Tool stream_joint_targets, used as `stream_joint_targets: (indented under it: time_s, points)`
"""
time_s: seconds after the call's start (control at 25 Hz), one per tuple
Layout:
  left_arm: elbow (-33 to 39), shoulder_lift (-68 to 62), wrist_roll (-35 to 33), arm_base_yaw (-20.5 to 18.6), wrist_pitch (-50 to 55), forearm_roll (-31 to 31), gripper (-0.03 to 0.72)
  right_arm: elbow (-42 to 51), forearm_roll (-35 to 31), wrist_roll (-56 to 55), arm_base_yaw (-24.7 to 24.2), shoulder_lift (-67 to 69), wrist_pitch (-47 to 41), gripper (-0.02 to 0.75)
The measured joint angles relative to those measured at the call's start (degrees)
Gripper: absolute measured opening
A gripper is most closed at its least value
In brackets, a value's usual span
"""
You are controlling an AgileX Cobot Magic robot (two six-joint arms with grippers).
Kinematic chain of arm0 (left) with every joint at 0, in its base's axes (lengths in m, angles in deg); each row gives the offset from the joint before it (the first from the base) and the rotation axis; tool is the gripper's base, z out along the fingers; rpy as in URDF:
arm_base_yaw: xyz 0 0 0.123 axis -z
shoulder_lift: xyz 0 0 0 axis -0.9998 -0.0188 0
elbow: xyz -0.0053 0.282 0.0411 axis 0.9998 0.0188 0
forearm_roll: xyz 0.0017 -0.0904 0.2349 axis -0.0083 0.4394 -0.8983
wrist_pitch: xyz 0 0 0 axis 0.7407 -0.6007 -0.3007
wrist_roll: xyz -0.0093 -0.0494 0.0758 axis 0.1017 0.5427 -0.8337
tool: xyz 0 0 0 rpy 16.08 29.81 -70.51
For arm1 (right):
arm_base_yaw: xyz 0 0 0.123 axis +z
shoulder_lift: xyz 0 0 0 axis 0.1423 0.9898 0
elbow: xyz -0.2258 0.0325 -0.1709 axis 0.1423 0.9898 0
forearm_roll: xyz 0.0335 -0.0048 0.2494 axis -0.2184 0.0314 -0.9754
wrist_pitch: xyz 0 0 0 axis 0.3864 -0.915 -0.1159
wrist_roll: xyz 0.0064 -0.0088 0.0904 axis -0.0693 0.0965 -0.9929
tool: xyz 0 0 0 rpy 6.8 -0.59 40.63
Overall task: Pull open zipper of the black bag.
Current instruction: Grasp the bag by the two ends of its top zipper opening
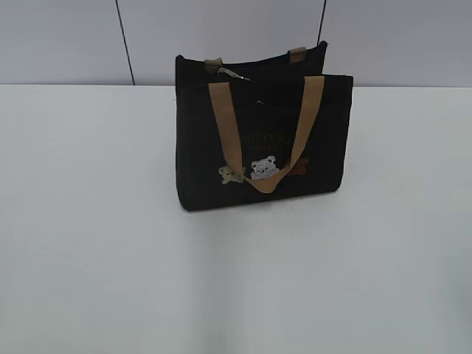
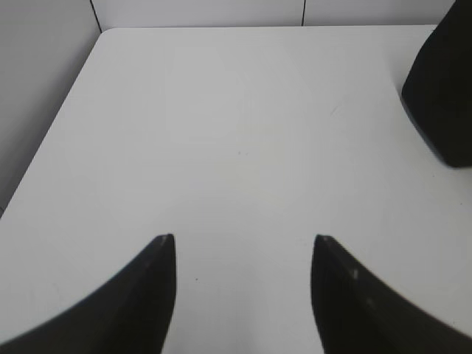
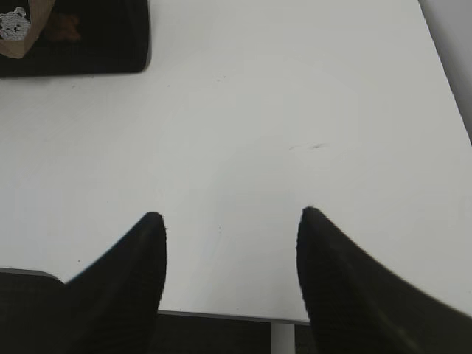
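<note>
1. Exterior view: I see the black bag (image 1: 258,140) standing upright toward the back of the white surface (image 1: 96,258), a little right of centre, its front with the three bear patches (image 1: 263,169) facing me. One tan handle (image 1: 221,118) hangs down over the front. The zipper (image 1: 243,74) runs along the top edge, with its small silvery pull tab (image 1: 234,73) near the left end. Neither arm shows here. I judge the bag light, soft fabric that will slide or fold if I tug the tab alone, so one pincer should pin the top edge beside the tab while the other pinches the tab itself, which is small and likely slippery.

2. Left wrist view: the left pincer (image 2: 245,240) stands released, nothing between its jaws, over bare surface. A corner of the bag (image 2: 442,96) sits well apart, at upper right.

3. Right wrist view: the right pincer (image 3: 232,215) is likewise released and empty, near the surface's front edge. The bag's lower front (image 3: 88,44) lies well apart at upper left.
</note>
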Motion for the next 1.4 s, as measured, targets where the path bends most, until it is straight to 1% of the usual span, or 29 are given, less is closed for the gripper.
stream_joint_targets:
  time_s: [1.08,1.16,1.28,1.32,1.4]
  points:
    - [0.0,0.0,0.0,0.0,0.0,-0.3,0.436,0.0,0.0,0.0,0.0,0.0,0.0,0.435]
    - [0.0,0.0,0.0,0.0,0.0,-0.3,0.436,0.0,0.0,0.0,0.0,0.0,0.0,0.472]
    - [0.0,0.0,0.0,0.0,0.0,-0.3,0.436,0.0,0.0,0.0,0.0,0.0,0.0,0.571]
    - [0.0,0.0,0.0,0.0,0.0,-0.3,0.436,0.0,0.0,0.0,0.0,0.0,0.0,0.594]
    - [-0.3,0.0,0.0,0.0,-0.7,-0.2,0.436,0.0,0.0,0.0,0.0,0.0,0.0,0.605]
